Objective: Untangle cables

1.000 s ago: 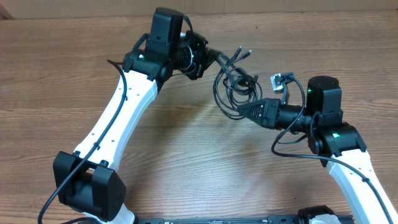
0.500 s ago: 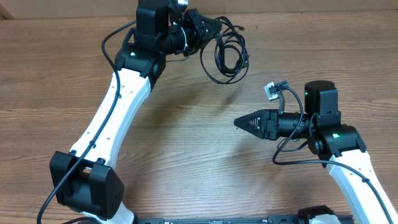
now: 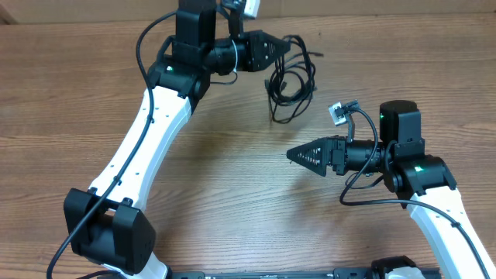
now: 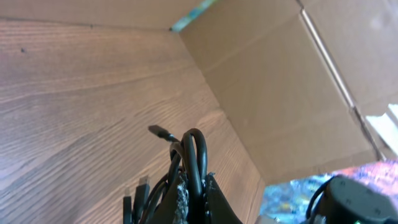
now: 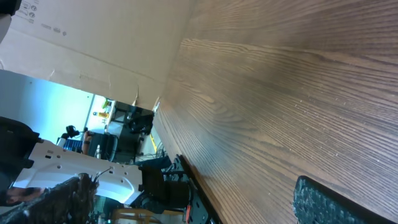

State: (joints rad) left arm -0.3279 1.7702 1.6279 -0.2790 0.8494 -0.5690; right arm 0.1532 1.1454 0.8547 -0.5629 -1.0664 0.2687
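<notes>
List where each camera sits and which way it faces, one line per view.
Overhead: fixed above, looking straight down at the table; shows left arm, right arm, left gripper shut on the cables, right gripper open.
Left wrist: on the left arm, looking along its fingers past the clamped cables to the table and a cardboard wall.
Right wrist: on the right arm, rolled sideways, looking across the table; its spread fingers at the lower corners.
Shared: overhead and left wrist both show the cables.
</notes>
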